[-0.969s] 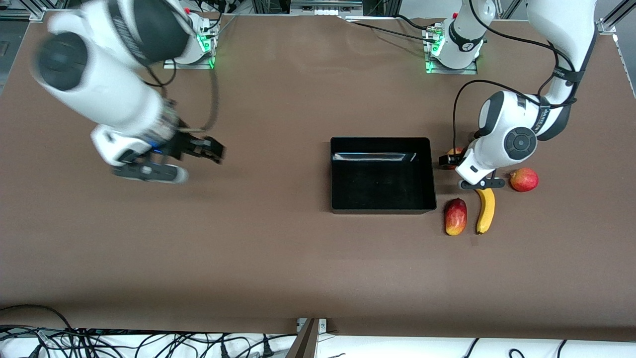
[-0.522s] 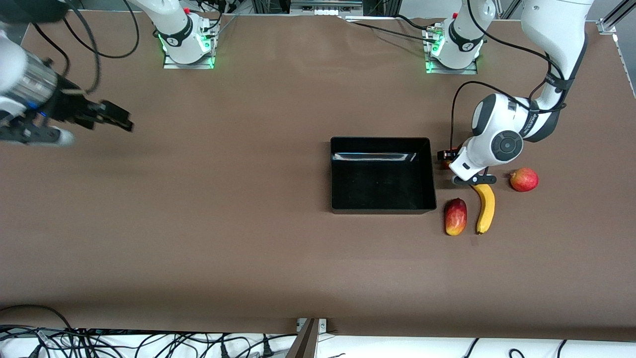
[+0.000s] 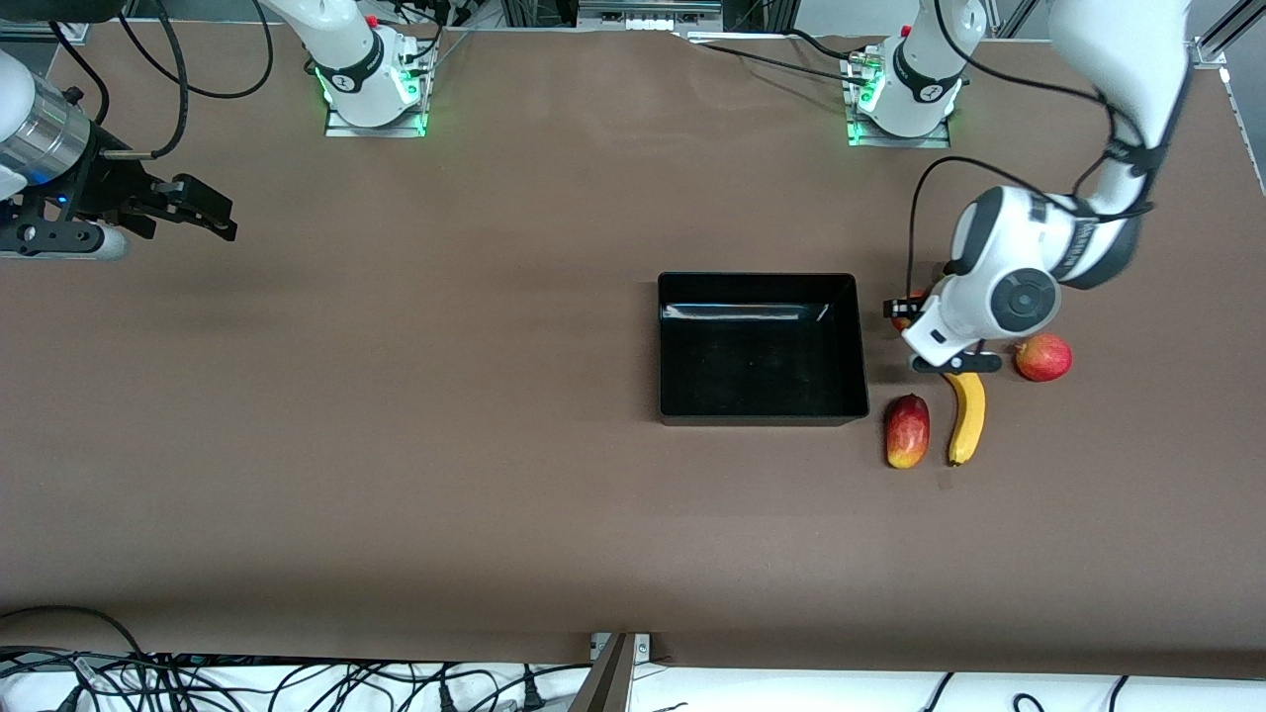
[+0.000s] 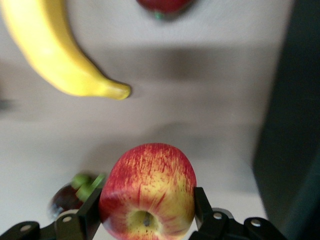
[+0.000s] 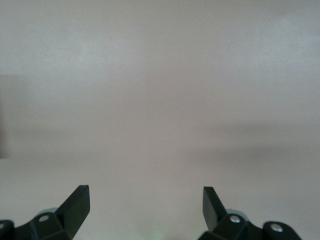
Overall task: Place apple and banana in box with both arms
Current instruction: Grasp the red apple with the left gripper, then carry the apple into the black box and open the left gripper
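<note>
Only the left wrist view shows the left claw [image 4: 146, 220] grasping the apple [image 4: 147, 190]; right claw [image 5: 146, 205] released

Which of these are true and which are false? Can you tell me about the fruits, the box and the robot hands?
1. The black rectangular plastic box has fruit inside. False: it is empty.
2. The left tool grips the small red-and-yellow apple. True.
3. The curved yellow banana lies on the table beside the oblong red-and-yellow fruit. True.
4. The right tool holds the banana. False: it is open and holds nothing.
</note>
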